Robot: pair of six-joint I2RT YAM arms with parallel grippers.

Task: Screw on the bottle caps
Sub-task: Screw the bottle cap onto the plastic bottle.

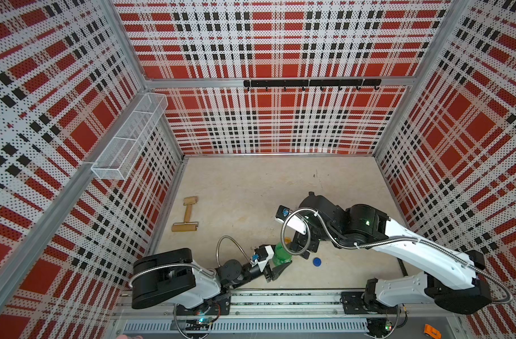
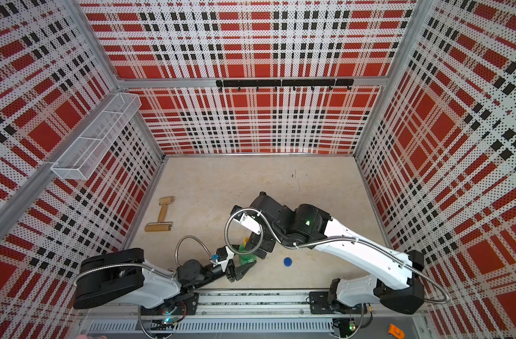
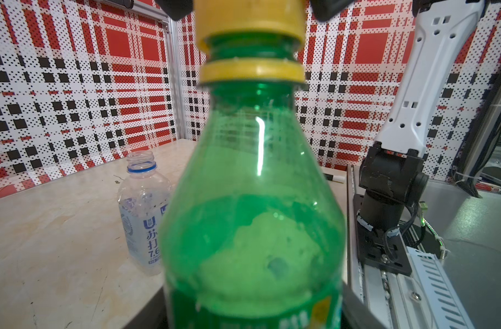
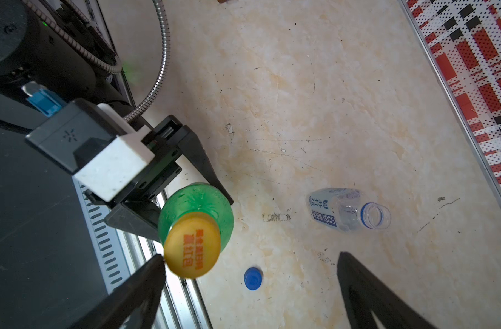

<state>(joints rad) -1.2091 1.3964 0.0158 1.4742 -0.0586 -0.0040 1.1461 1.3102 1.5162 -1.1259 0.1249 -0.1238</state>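
Near the front edge of the table (image 1: 251, 187), the green bottle (image 1: 281, 254) stands upright in the left end effector (image 4: 192, 216). The jaws are partly closed and press on the bottle's body from both sides below the shoulder. The yellow cap (image 4: 192, 249) sits on the bottle's mouth, slightly tilted. A band of green neck shows between it and the yellow ring (image 3: 252, 72) below.

The right end effector (image 4: 249, 256) hangs over the bottle's top with its jaws spread fully wide and nothing in them. One finger stands on each side of the yellow cap. In the right wrist view one fingertip (image 4: 158, 260) lies right at the cap's edge, but I cannot tell whether it touches.

The blue cap (image 1: 317, 261) lies flat on the table just beside the green bottle, on the right arm's side, and nothing touches it. The clear bottle (image 3: 144, 210) stands open-mouthed farther back on the table, apart from both end effectors. In both top views the right arm hides it.

A wooden roller (image 1: 186, 214) lies well away by the left wall. A wire basket (image 1: 130, 135) hangs on that wall, and a black hook rail (image 1: 309, 83) runs across the back wall.
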